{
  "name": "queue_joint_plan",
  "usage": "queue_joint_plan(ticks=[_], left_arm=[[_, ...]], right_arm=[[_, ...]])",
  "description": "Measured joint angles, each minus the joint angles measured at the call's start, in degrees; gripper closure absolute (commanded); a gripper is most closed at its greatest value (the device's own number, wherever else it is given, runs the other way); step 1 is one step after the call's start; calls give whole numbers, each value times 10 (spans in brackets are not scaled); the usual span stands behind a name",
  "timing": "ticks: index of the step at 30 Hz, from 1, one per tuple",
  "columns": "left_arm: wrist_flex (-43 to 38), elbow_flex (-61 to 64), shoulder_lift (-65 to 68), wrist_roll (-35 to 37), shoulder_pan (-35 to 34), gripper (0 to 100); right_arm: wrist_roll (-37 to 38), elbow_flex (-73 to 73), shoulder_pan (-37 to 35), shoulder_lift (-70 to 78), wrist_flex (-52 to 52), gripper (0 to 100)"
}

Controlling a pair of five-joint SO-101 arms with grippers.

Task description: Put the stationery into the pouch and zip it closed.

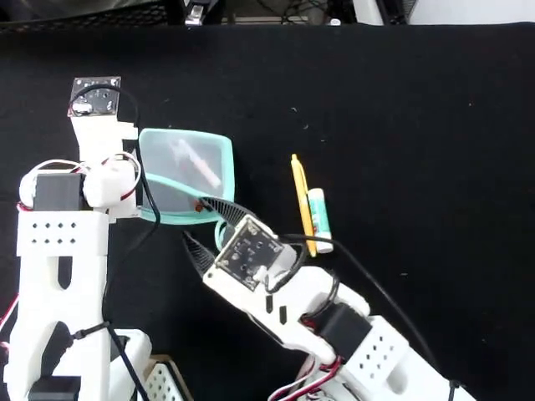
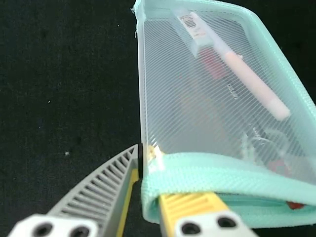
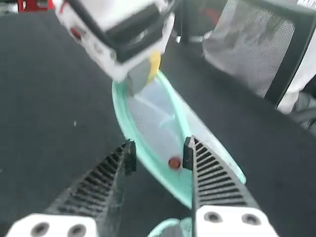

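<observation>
A teal mesh pouch (image 1: 185, 175) is held up off the black table, its mouth facing the arms. Inside it a pink and white pen (image 2: 247, 81) rests at a slant. My left gripper (image 2: 148, 163) is shut on the pouch's corner at the zip band, with a grey finger outside and a yellow finger (image 2: 190, 207) under the rim. My right gripper (image 3: 159, 154) is open and straddles the pouch's rim (image 3: 148, 163), with a red thing showing inside the pouch's mouth. A yellow pen (image 1: 300, 200) and a glue stick (image 1: 320, 219) lie on the table to the right of the pouch.
The left arm (image 1: 63, 234) stands beside the pouch's left edge and the right arm (image 1: 318, 317) comes in from the front right. The black table (image 1: 418, 125) stretches wide to the right and far side. A mesh chair (image 3: 256, 44) stands beyond the table.
</observation>
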Motion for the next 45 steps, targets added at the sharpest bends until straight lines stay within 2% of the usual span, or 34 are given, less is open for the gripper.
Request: queue_joint_plan(ticks=[3, 5, 9, 13, 15, 23, 30, 38, 45], left_arm=[[0, 0, 0, 0, 0, 970], [0, 0, 0, 0, 0, 970], [0, 0, 0, 0, 0, 970], [0, 0, 0, 0, 0, 970], [0, 0, 0, 0, 0, 970], [15, -57, 1, 1, -1, 970], [81, -172, 3, 35, -1, 970], [156, -248, 7, 56, -1, 970], [181, -302, 96, 81, -1, 970]], right_arm=[[0, -53, 2, 0, 45, 832], [0, -88, 32, -1, 64, 832], [-11, -121, 158, -1, 70, 836], [-110, -129, 312, 25, 69, 881], [-135, -141, 342, 80, 69, 892], [-135, -224, 369, 383, 57, 891], [-135, -236, 392, 633, -78, 891], [-135, -253, 419, 647, -87, 891], [-135, -255, 422, 647, -87, 891]])
